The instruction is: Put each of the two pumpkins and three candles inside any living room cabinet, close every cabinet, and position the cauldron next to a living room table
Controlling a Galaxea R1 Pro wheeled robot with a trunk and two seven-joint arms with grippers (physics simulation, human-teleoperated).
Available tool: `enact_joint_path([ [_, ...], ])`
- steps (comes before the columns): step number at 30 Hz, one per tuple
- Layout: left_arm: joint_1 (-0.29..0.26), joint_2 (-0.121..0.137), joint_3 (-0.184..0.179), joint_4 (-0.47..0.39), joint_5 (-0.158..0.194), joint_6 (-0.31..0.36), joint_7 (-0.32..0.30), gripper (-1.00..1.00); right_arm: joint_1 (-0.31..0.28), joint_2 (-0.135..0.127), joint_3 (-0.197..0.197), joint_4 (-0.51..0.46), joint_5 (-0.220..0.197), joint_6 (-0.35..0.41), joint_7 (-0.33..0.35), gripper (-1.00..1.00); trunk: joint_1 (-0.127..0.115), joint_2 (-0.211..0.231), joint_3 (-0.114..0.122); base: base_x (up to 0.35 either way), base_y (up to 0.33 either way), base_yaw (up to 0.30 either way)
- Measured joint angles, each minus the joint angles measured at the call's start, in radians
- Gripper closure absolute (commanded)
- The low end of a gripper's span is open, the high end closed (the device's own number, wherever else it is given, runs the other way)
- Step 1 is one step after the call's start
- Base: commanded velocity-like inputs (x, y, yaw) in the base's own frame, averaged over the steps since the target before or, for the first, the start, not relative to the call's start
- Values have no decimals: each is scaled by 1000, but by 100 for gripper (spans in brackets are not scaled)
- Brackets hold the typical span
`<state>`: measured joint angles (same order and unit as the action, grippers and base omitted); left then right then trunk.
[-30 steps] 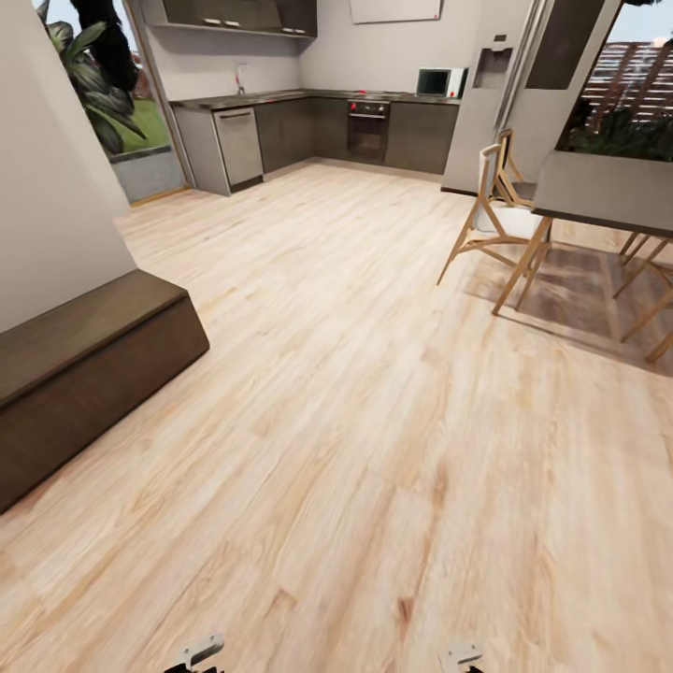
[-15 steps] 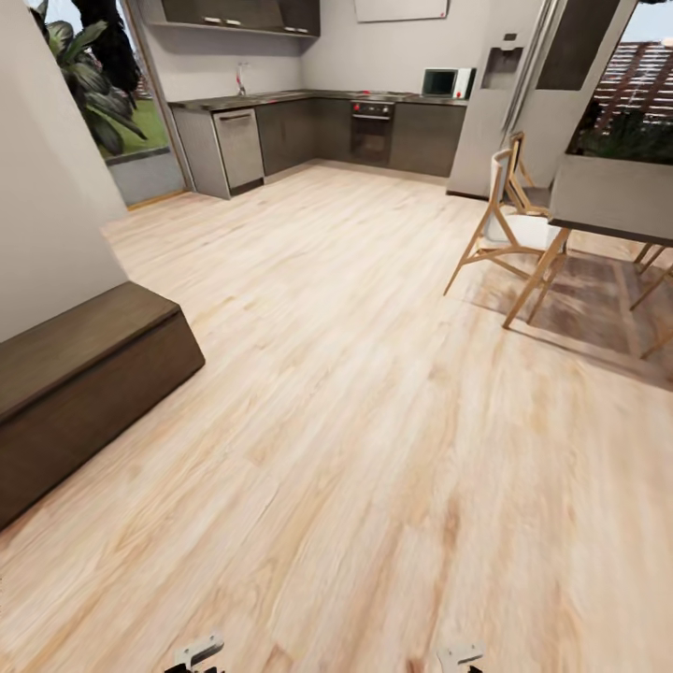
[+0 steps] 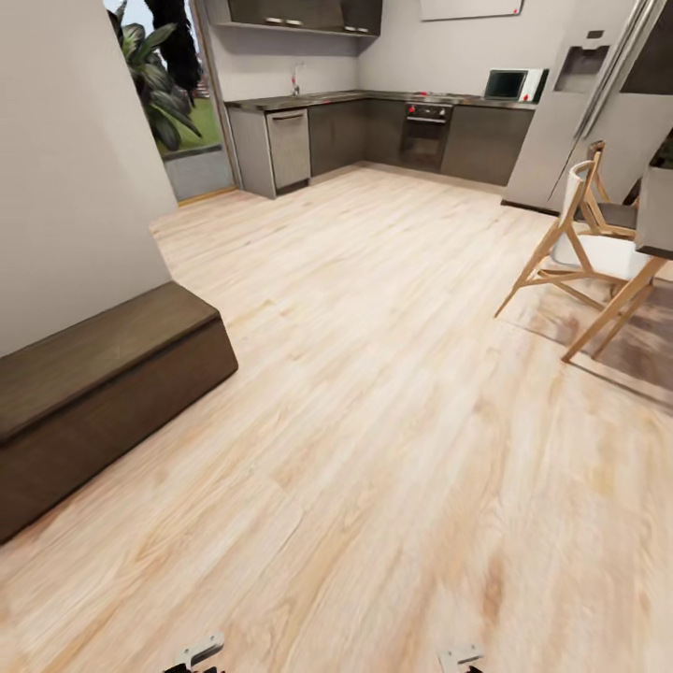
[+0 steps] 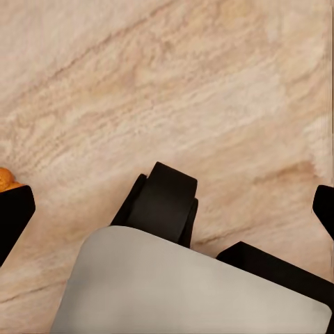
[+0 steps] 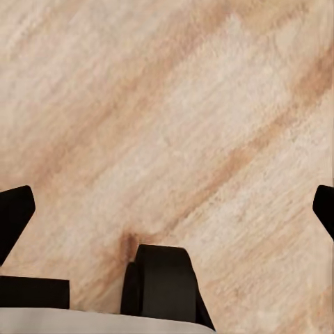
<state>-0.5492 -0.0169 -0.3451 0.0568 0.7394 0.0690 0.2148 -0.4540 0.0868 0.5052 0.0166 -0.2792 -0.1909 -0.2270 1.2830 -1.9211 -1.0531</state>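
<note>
Well, cabinet (image 3: 103, 393) fronts shut, both grippers (image 4: 167, 202) (image 5: 167, 209) spread wide, holding nothing.

We logged pale wood floor (image 3: 374, 421), kitchen counter (image 3: 374, 96) with oven (image 3: 425, 131) and microwave (image 3: 509, 84), wooden chair (image 3: 584, 252), leafy plant (image 3: 159, 84).

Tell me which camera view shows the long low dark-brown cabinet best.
The head view. The cabinet sits at that picture's left against the pale wall, its flat top and plain front both visible, front shut. The left wrist and right wrist views look down at the pale wooden floor and the robot's own base, giving nothing of the cabinet.
</note>
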Motion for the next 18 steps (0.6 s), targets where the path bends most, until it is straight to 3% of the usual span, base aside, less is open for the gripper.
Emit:
enact_joint_path([
  [9, 0, -1, 0, 0, 1, -4, 1, -100, 0, -2, 0, 0, 0, 0, 0, -100, 0, 0, 0, 40, -1, 35],
  [18, 0, 0, 0, 0, 0, -3, 1, -100, 0, -1, 1, 0, 0, -1, -1, -100, 0, 0, -5, 237, -143, 249],
])
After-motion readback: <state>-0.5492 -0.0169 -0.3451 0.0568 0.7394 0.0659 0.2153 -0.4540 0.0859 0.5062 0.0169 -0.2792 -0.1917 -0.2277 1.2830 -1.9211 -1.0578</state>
